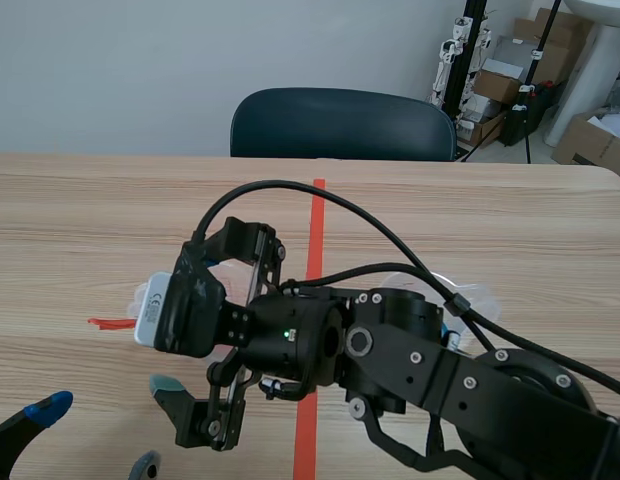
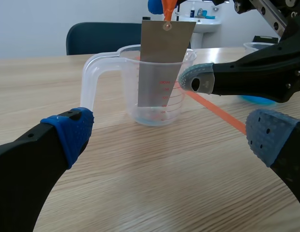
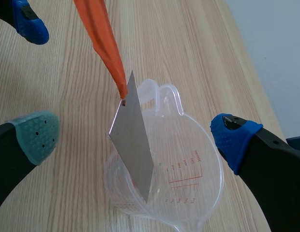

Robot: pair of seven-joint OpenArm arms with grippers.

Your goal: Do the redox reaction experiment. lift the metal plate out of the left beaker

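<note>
Metal plate [image 2: 162, 58]: thin flat grey rectangle with a small hole at its top edge; hangs tilted, lower part inside the beaker, upper part above the rim
Orange strip [image 3: 99, 34]: rises from the plate's hole
Beaker [image 2: 104, 72]: clear plastic with handle, spout and red scale; stands on the table [image 2: 140, 193] beside the orange-red tape line
Right gripper [image 3: 135, 136]: fingers wide apart, one on each side of the plate, clamping nothing
Left gripper [image 2: 169, 137]: fingers spread, low, with the beaker ahead of it
Room: wood surface lies between the left gripper and the beaker; the far table edge lies well beyond the beaker, with a chair [image 1: 340, 125] behind it
Hidden: the strip's upper end is cut off in the wrist views, but the scene view shows nothing holding it; in the scene view the right arm covers most of the beaker and plate
</note>
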